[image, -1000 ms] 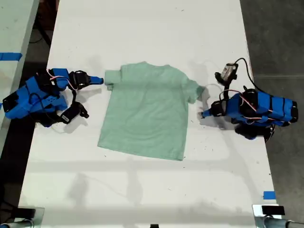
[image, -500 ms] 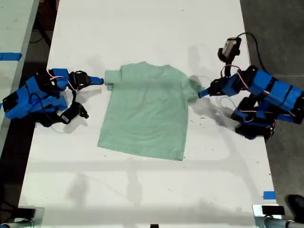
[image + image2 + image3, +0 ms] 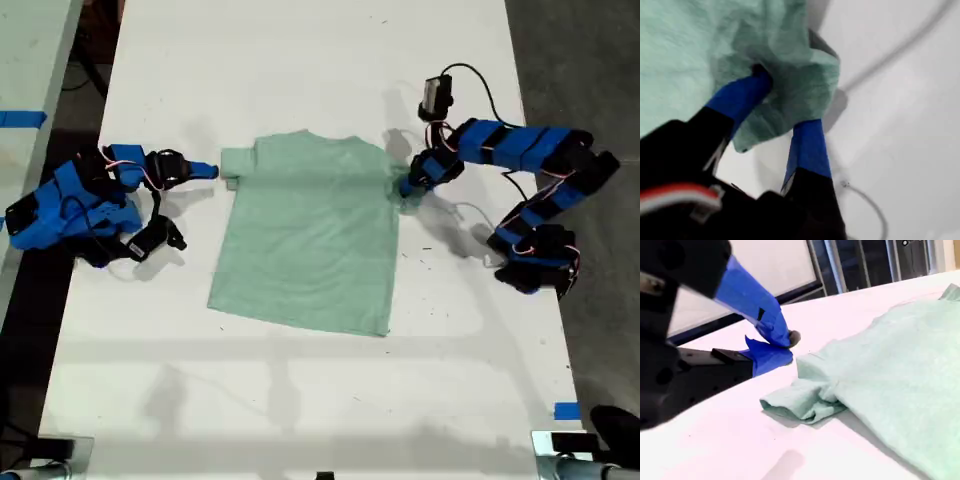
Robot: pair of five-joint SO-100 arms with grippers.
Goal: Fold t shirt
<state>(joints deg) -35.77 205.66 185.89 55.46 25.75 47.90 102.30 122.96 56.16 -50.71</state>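
In the exterior view, the small pale mint-green short-sleeved cloth t shirt (image 3: 308, 235) lay flat on the white counter (image 3: 300, 60), its neck end toward the far side of the counter and its hem toward the near side. My first gripper (image 3: 408, 186), blue and black, reached in from the exterior view's right and met the sleeve (image 3: 398, 180) on that side, which was bunched up against the shirt's body. My second gripper (image 3: 212, 170), on the blue arm at the exterior view's left, was held above the counter with its tips just beside the other sleeve (image 3: 236, 165). A strip of blue tape (image 3: 566, 410) sat near the counter's near edge at the exterior view's right. No brand, label or writing could be read on the shirt or the arms.

In the first wrist view, the blue fingers (image 3: 809, 147) of my first gripper (image 3: 782, 107) stood partly open around a crumpled fold of the mint sleeve (image 3: 800, 75): one finger pressed into the cloth, the other lay beside it on the counter (image 3: 900, 125), with the fold between them. The thin shadow of a cable (image 3: 900, 47) crossed the counter beyond the fingers.

In the second wrist view, the blue fingers (image 3: 752, 297) of my second gripper (image 3: 782, 342) were nearly closed, tips close together, and held nothing. The folded-over sleeve (image 3: 802, 400) lay just beside the tips, apart from them, with the rest of the shirt spreading away across the counter (image 3: 715, 440).
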